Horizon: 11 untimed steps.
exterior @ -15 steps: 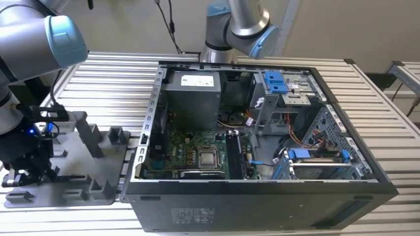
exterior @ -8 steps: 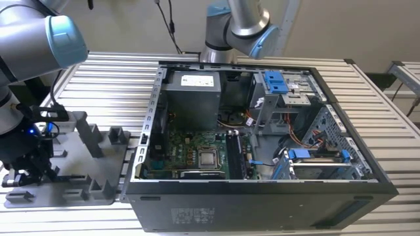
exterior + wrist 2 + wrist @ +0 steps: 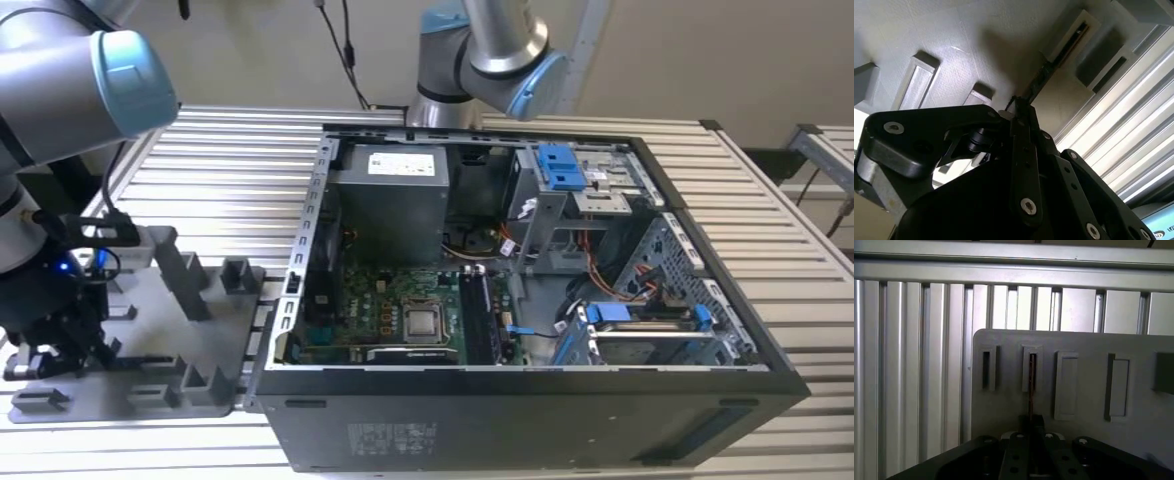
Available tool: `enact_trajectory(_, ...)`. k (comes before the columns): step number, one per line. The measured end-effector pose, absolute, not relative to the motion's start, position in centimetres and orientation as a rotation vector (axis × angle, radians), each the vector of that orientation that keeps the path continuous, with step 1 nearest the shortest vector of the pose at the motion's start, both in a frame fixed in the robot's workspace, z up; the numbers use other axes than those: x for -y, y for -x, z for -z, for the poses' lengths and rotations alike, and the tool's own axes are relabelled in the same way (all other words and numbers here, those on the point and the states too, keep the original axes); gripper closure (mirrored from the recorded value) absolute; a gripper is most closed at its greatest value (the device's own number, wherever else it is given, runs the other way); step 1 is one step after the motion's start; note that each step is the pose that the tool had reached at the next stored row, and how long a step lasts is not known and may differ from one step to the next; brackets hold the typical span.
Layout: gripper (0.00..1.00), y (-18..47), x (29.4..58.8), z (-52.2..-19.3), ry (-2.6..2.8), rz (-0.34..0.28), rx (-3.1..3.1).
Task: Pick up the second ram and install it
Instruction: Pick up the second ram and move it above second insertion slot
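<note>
Hand [image 3: 1031, 424] is seen low over the grey holder [image 3: 1089, 342], fingers drawn narrow and clamped on the ram [image 3: 1031, 395]. The ram, a thin dark strip, is held edge-on. Its far end is lined up with a slot [image 3: 1032, 365] in the holder. Whether it is seated in that slot or just clear of it cannot be told. A second slot [image 3: 986, 370] is cut just beside it in the holder, and raised blocks [image 3: 1066, 385] are set on the other side. The same grip is shown in the second wrist view: fingertips closed together on the strip's near end, strip running on toward the slot.

Holder is laid on the slatted counter [image 3: 200, 150]. In the exterior view the hand is placed over the holder's end toward the exterior view's left, with the arm [image 3: 80, 70] above it. Just beside the holder, on the exterior view's right, the open case [image 3: 534, 410] is laid on its side. Inside it are seen the board [image 3: 380, 300] with CPU [image 3: 424, 322], a grey supply box [image 3: 390, 190] and blue brackets [image 3: 561, 165]. Farther back from the holder, behind the case, a second arm [image 3: 481, 50] is seen.
</note>
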<state>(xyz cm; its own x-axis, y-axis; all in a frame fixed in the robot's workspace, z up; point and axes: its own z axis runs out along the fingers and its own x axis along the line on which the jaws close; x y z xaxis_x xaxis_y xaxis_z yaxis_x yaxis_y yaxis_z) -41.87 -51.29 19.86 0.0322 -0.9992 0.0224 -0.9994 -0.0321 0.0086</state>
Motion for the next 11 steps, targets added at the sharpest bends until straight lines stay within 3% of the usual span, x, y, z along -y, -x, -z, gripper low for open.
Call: enact_trajectory(11, 0.86, 41.88, 51.3, -20.63, -2.241, -0.016, 2.17)
